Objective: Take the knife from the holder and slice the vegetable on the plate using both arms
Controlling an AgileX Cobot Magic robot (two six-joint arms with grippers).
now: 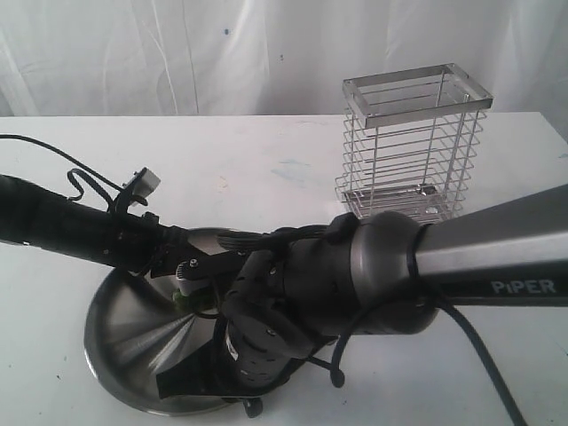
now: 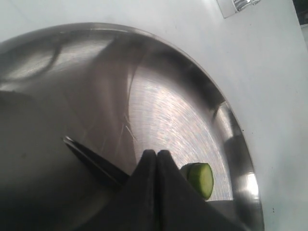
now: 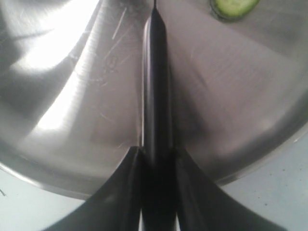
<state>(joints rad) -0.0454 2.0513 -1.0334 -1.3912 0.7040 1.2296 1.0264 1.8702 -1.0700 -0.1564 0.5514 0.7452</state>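
- Right gripper [image 3: 155, 159] clamps the knife [image 3: 155, 86] by its handle, blade running out over the plate [image 3: 72, 96], presumably to line up a cut.
- Left gripper [image 2: 157, 159] pressed closed, empty as far as visible.
- Vegetable [image 2: 199, 179]: round green piece, pale cut face, lower right of left wrist view, just beside the left fingertips.
- Holder [image 1: 413, 146] upper right, empty.

Knife [image 3: 156, 96] over plate [image 3: 72, 72], vegetable [image 3: 234, 6]

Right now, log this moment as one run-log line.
right gripper: shut on knife | left gripper: shut | vegetable: cut piece on plate | holder: empty
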